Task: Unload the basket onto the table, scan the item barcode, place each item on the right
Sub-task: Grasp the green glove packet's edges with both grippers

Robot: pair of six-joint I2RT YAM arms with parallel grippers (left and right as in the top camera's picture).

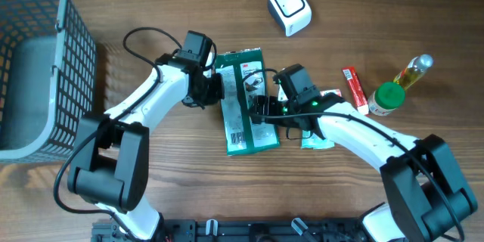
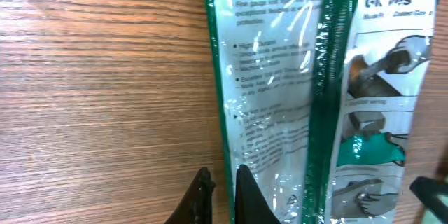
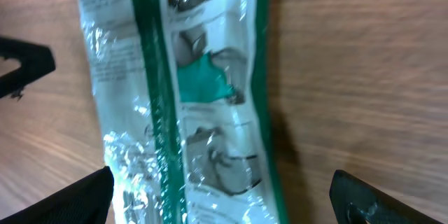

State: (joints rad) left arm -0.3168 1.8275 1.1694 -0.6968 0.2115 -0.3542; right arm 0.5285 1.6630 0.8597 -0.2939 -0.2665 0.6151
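Observation:
The item is a green-and-white glove packet lying flat in mid-table, its printed panels up; I see a barcode near the lower end of the face that shows. My left gripper is at the packet's left edge. Its jaws are pinched shut, with the green edge running into the narrow gap between them. My right gripper hovers over the packet's middle, open wide, one finger on each side and neither touching it. The white scanner stands at the back, apart from both grippers.
A grey mesh basket fills the left side. To the right lie a red stick packet, a green-capped jar and a yellow bottle. A second pale packet lies partly under my right arm.

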